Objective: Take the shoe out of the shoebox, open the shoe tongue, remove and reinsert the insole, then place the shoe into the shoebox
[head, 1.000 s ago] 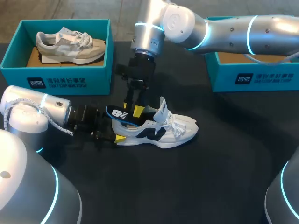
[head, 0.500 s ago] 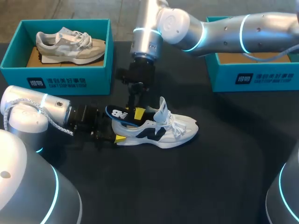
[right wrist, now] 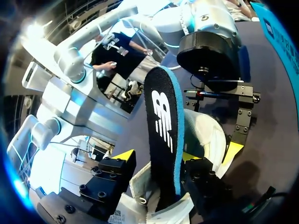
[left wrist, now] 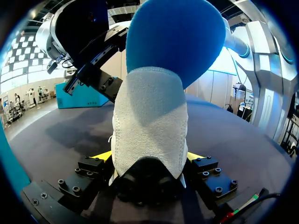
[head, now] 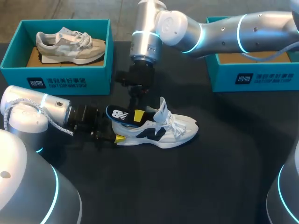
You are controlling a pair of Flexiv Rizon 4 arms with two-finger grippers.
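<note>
Shoe (head: 159, 130) first, from the head view: it lies on its sole mid-bench (head: 210, 182), with its long axis across the view, heel toward the left arm and toe toward the right. The left jaws meet the heel end-on. The right jaws hang over the collar, beside the insole (head: 119, 114), which slants up out of the opening and back over the heel. The right arm is the nearer one to it. The left shoebox (head: 56, 77) holds a beige shoe (head: 70, 45). The right shoebox (head: 252, 77) shows only a bare cardboard floor where the arm does not cover it.

Left wrist view: the left jaws are pinching the shoe's white heel (left wrist: 149, 135) from both sides, and the insole's blue underside (left wrist: 175, 37) looms above.

Right wrist view: the insole (right wrist: 164, 126) stands between the right jaws with its lower end in the shoe (right wrist: 203, 130). A gap shows on one side, so I judge them spread rather than pinching.
</note>
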